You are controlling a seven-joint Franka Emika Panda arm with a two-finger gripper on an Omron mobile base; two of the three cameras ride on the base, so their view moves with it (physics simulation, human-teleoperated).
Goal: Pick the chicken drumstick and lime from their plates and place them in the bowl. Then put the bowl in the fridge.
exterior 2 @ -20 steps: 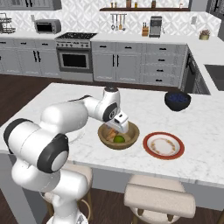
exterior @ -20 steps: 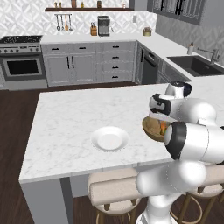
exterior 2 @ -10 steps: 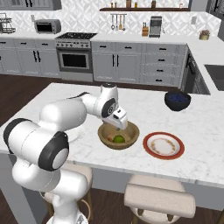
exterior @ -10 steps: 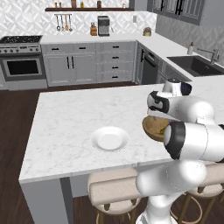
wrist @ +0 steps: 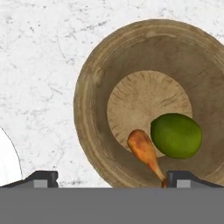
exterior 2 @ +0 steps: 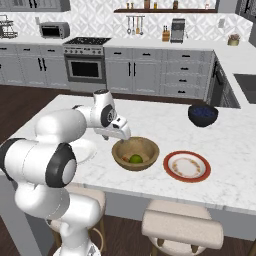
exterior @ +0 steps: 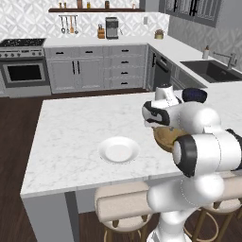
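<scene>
Gripper [wrist: 112, 177] is shown with fingers spread wide, holding nothing, above the bowl [wrist: 94, 83]. Chicken drumstick [wrist: 143, 151] and lime [wrist: 176, 134] are seen touching inside. If the rim is grasped off-centre, the bowl may be tipped and its contents spilled.

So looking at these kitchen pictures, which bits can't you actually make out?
- Chicken drumstick: in the hand view its bone end is hidden behind the gripper.
- Wooden bowl: in the left base view the robot's arm covers most of it, so its contents are hidden.
- White plate: in the right base view the arm blocks most of it.
- Dark bowl: its contents are too small to identify.
- Gripper: just the fingertips show, spread apart.
</scene>
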